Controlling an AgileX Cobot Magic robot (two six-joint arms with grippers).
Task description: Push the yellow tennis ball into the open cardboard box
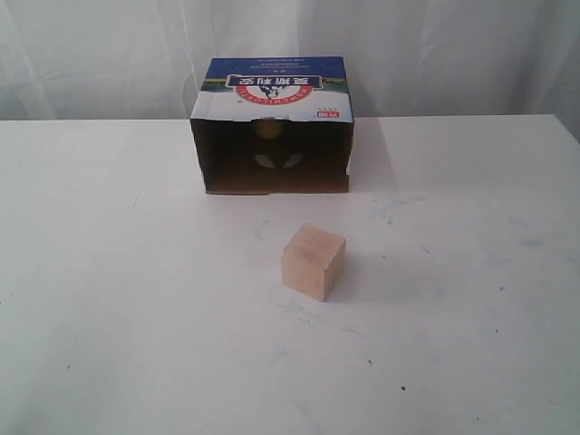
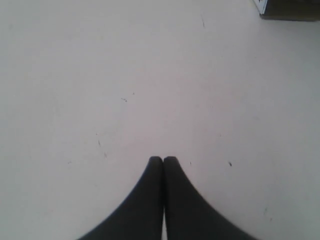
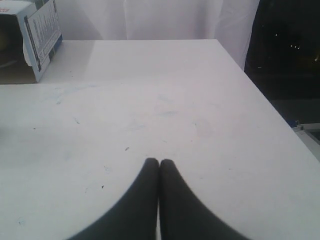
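The open cardboard box point(image 1: 272, 91) lies on its side at the back of the white table, its dark mouth facing the camera. Deep inside it, against the back wall, sits the yellow tennis ball point(image 1: 268, 130). A corner of the box point(image 2: 287, 9) shows in the left wrist view, and its side panel point(image 3: 42, 32) shows in the right wrist view. Neither arm appears in the exterior view. My left gripper point(image 2: 163, 159) is shut over bare table, holding nothing. My right gripper point(image 3: 159, 161) is likewise shut and holding nothing, far from the box.
A pale wooden cube point(image 1: 314, 261) stands on the table point(image 1: 136, 299) in front of the box mouth. A white curtain point(image 1: 435, 45) hangs behind. The table's edge point(image 3: 260, 95) drops off into a dark area in the right wrist view.
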